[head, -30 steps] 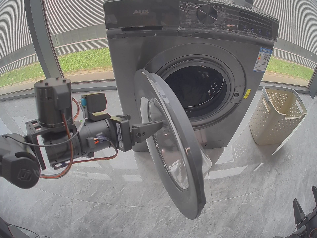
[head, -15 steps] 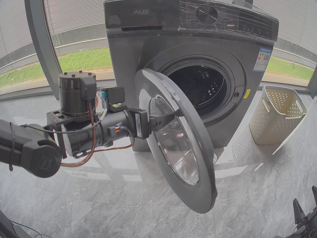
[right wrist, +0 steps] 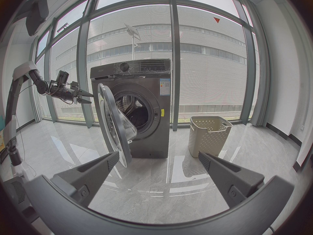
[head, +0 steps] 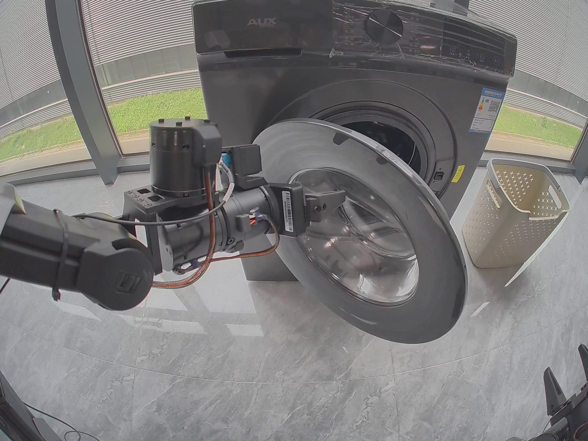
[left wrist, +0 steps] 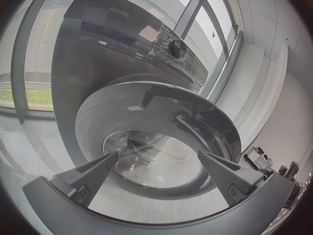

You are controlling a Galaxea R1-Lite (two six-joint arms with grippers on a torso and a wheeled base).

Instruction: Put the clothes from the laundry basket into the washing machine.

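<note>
Since the round grey metal door (head: 392,173), with its glossy domed glass window, stands half-swung across the drum mouth of the brushed-grey front-loading washing machine (head: 245,99), its smooth outer face lies straight ahead of the left end effector (head: 331,202). That one's fingers are spread wide. I cannot tell if they touch the door. The cream perforated plastic laundry basket (head: 490,228) stands on the floor right of the machine, nearer the right end effector (right wrist: 158,155), likewise spread and empty.
</note>
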